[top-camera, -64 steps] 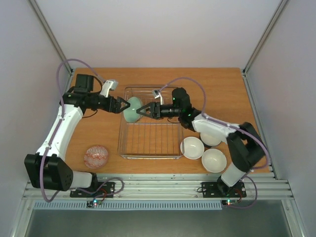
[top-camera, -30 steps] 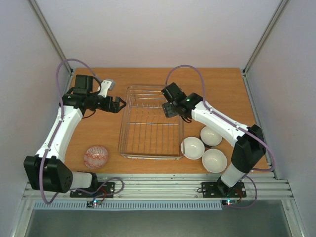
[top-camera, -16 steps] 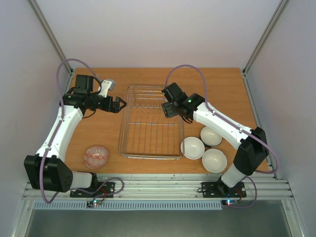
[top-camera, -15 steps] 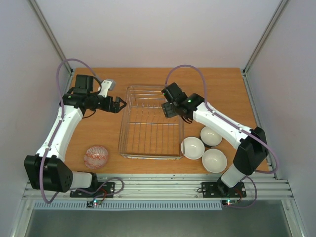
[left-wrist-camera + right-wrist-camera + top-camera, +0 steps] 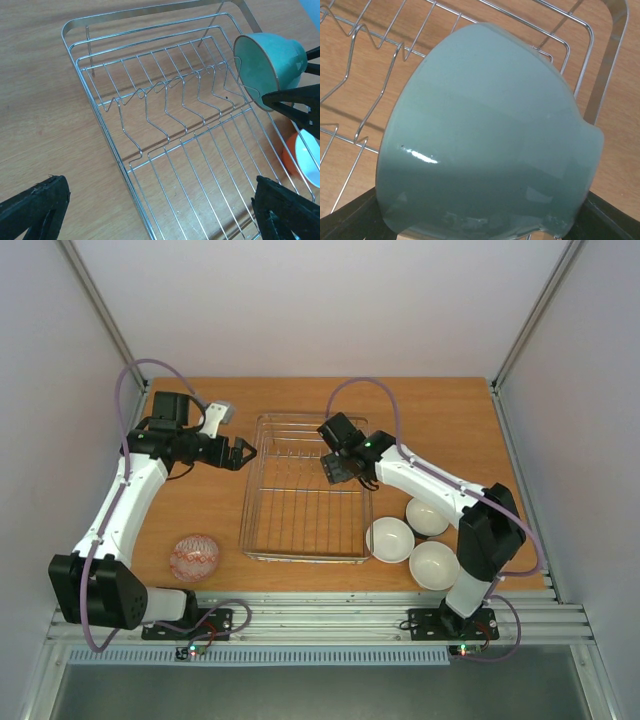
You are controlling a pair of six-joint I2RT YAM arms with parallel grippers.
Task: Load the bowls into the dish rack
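Left wrist: right pincer [image 5: 286, 76] grips mint bowl [image 5: 265, 57], hidden overhead.

Mint-green bowl [image 5: 270, 62], red-swirled bowl [image 5: 194, 556] and orange bowl [image 5: 291, 159] contrast with the silver rack [image 5: 165, 115] and brown table [image 5: 440, 420].

Two seconds back I had both grippers meeting on the glossy mint green round bowl [image 5: 485, 135] above the far left part of the silver wire dish rack [image 5: 300, 558]. Since then the left gripper [image 5: 243, 453] has let go and drawn back, and it now sits with jaws spread just outside the rack's left rim. The right gripper [image 5: 333, 468] has carried the bowl alone across to the rack's far right part and turned its wrist, so the bowl hangs on its side, mouth toward the rack's prongs. Over the last second it edged slightly toward the rack's middle, and the right arm's elbow swung in nearer the rack.
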